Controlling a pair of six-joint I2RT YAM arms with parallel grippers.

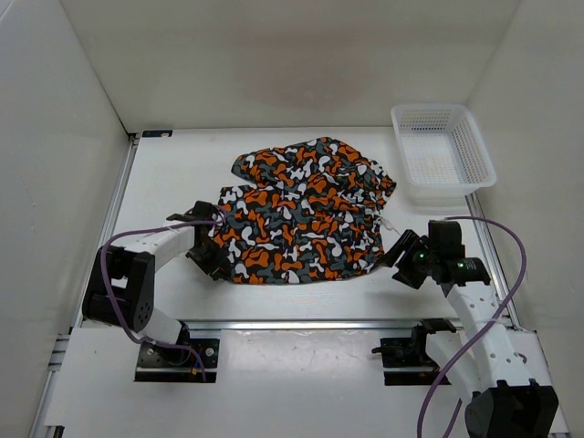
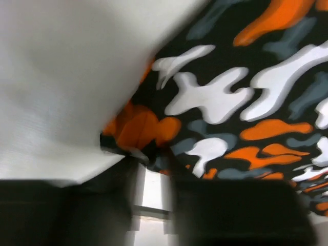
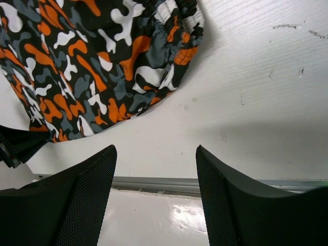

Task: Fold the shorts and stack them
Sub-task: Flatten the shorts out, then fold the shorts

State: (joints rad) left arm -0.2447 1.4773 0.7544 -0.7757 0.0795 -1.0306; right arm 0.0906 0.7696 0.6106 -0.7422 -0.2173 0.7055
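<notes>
Step judged: first fold | orange-black-grey-white camouflage fabric shorts point(image 1: 306, 214) were left rumpled on white surface point(image 1: 178, 169) | left claw point(image 1: 212, 253) at near-left hem, nearly shut | right claw point(image 3: 155, 148) was spread, empty | next: near hem was to be pinched.

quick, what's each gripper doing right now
left gripper: at the edge of the shorts, nearly shut
right gripper: open, holding nothing
</notes>
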